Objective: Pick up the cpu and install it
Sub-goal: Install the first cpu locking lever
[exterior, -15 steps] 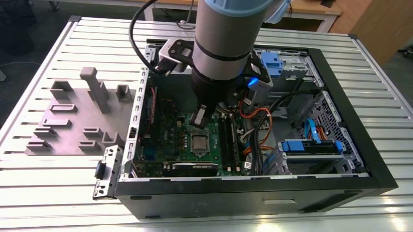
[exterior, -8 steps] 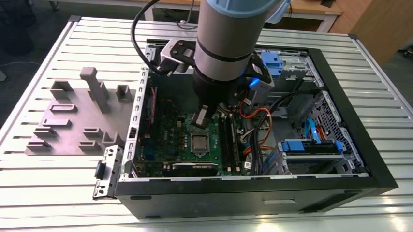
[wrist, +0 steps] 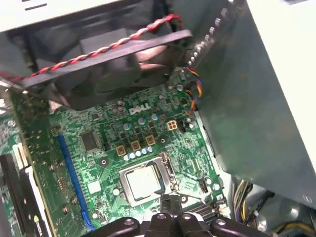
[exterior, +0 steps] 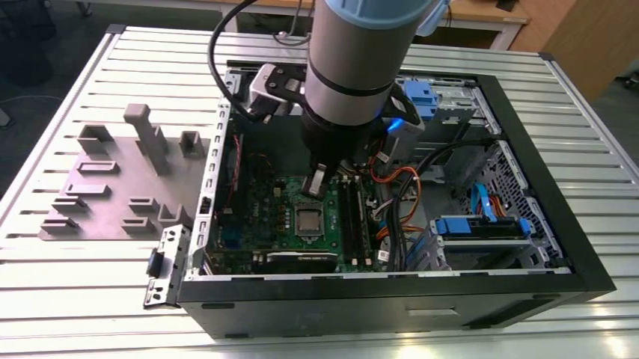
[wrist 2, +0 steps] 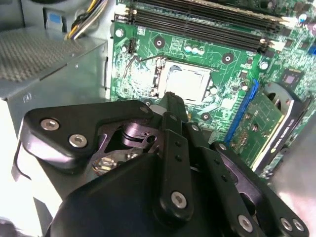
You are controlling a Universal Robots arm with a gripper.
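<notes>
The fingers (exterior: 313, 184) hang just above the green motherboard (exterior: 269, 213), inside the open computer case (exterior: 529, 149), and in both wrist views their dark tips meet in one narrow point with nothing showing between them, so they look clenched and empty. Just beyond the tips, the cpu (wrist: 143, 182) lies flat within its socket frame (wrist: 170, 173); the second wrist view shows the same pale square, the cpu (wrist 2: 186, 83), level with the board. By that, the chip seems already placed, and the step in hand looks like the seating or checking end of the install rather than the pick. Any following move would call for slow, straight travel so the chip is not nudged askew. Beyond the board sit the memory slots (wrist 2: 207, 24) and a fan (wrist: 106, 64); the case rests on a ribbed metal surface (exterior: 60, 299) beside a grey fixture tray (exterior: 115, 183).
</notes>
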